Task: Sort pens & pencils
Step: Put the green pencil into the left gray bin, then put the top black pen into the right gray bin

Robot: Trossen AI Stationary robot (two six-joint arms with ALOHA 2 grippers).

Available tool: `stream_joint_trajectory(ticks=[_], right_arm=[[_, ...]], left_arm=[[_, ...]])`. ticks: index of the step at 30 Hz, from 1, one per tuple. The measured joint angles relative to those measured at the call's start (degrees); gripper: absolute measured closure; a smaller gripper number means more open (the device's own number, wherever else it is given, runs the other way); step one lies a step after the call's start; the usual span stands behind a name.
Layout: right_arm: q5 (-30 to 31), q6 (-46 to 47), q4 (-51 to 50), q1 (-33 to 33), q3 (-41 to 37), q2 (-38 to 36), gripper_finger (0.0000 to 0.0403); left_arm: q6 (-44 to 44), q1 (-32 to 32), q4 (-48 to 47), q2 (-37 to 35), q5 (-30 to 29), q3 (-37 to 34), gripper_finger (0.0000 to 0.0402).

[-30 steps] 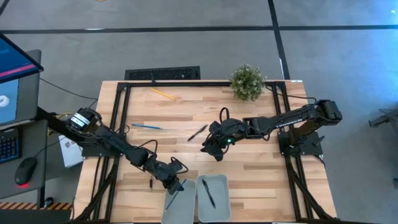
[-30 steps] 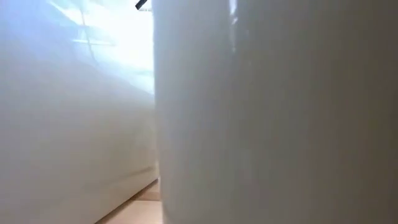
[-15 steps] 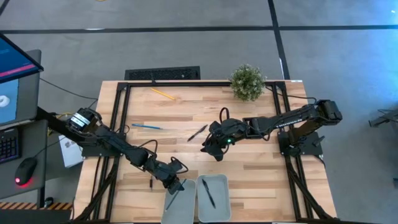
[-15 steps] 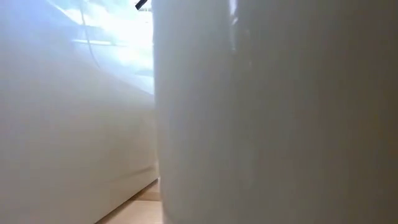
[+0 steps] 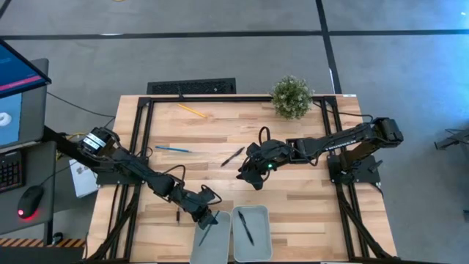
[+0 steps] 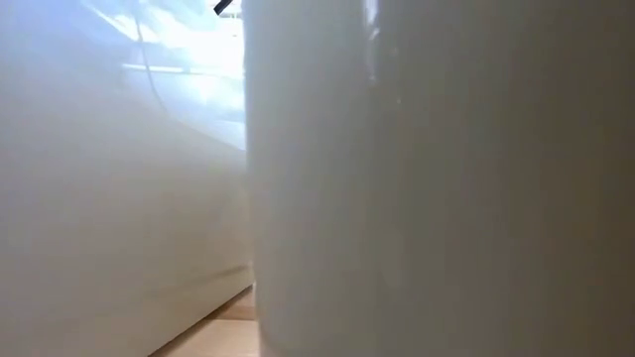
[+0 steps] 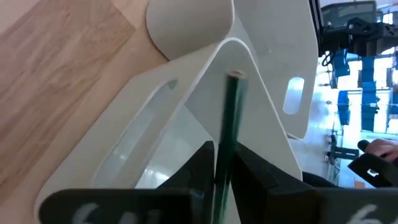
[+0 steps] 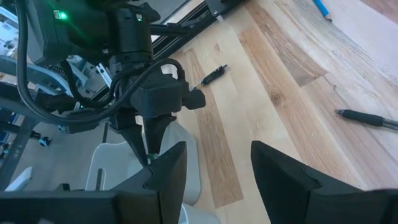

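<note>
My left gripper point(image 5: 208, 218) hangs over the far end of the left white tray point(image 5: 210, 248), shut on a dark green pencil point(image 7: 231, 106) that sticks out past its fingertips over the tray. The right white tray point(image 5: 258, 220) holds a black pen point(image 5: 245, 229). My right gripper point(image 5: 246, 176) hovers open over mid-table with nothing between its fingers. On the wood lie a black pen point(image 5: 233, 156), a short black pen point(image 5: 177, 215), a light blue pencil point(image 5: 173, 149) and a yellow pencil point(image 5: 192, 111). My left gripper pinches the dark green pencil's shaft point(image 7: 222, 146) between its two fingers point(image 7: 202, 163). The fingers slant down toward the table's near edge, and the pencil runs crosswise to them. Its free end point(image 7: 236, 74) reaches out over the tray; whether it touches the tray I cannot tell.
A potted plant point(image 5: 292, 97) stands at the far edge and black frame rails point(image 5: 143, 125) run along the table's sides. The trays' white walls point(image 6: 417, 178) fill the low view. Bare wood lies between the two arms.
</note>
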Motion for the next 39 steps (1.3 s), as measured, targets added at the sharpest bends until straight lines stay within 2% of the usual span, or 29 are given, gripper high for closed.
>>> stream_joint_trajectory(ticks=[12, 26, 33, 39], right_arm=[[0.0, 0.0, 0.0, 0.0, 0.0, 0.0, 0.0202], [0.0, 0.0, 0.0, 0.0, 0.0, 0.0, 0.0202], [0.0, 0.0, -0.7, 0.0, 0.0, 0.0, 0.0202], [0.0, -0.1, -2.1, 0.0, 0.0, 0.0, 0.0202]], left_arm=[[0.7, 0.0, 0.9, -0.1, -0.3, 0.1, 0.0296], [3.0, 0.6, 2.7, -0.5, -2.0, 0.0, 0.0289], [7.9, 3.6, 2.8, -4.9, -1.3, 0.0, 0.029], [15.1, 8.6, 1.3, -12.3, -0.3, 0.0, 0.029]])
